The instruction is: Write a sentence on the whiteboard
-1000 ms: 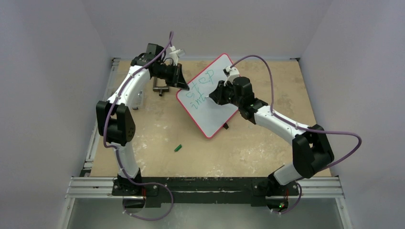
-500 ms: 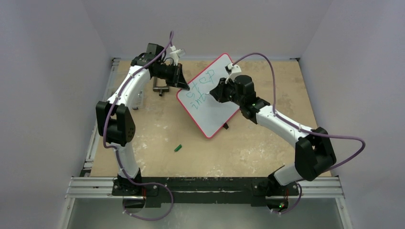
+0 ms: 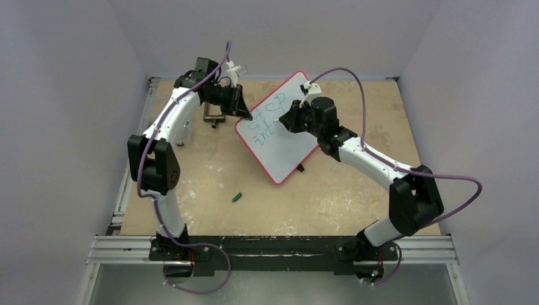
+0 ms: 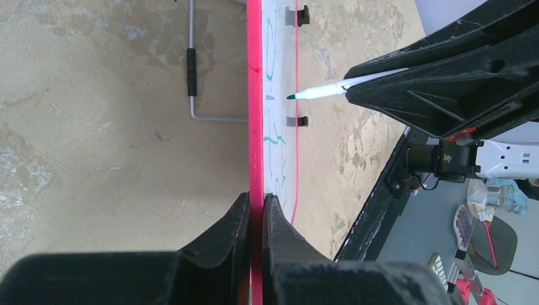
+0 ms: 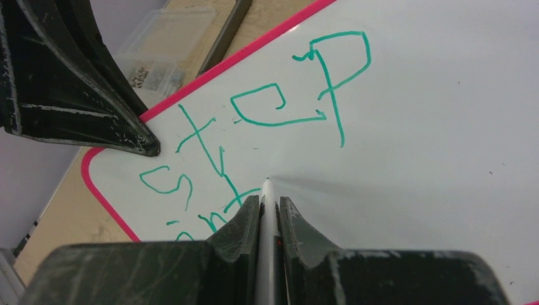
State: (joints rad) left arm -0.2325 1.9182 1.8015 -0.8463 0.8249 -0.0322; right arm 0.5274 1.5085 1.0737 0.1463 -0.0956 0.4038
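Right jaws, tight on the marker, have shifted slightly beside "int", tip just ahead of them; whiteboard stays pinched between the left jaws, so the sentence remains unfinished

right tool | shifted slightly toward far end of whiteboard | marker carried along

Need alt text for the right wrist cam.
Right gripper clamps a white marker, tip at or just off the whiteboard, below green handwriting reading "step". Partial letters start a second line at lower left.
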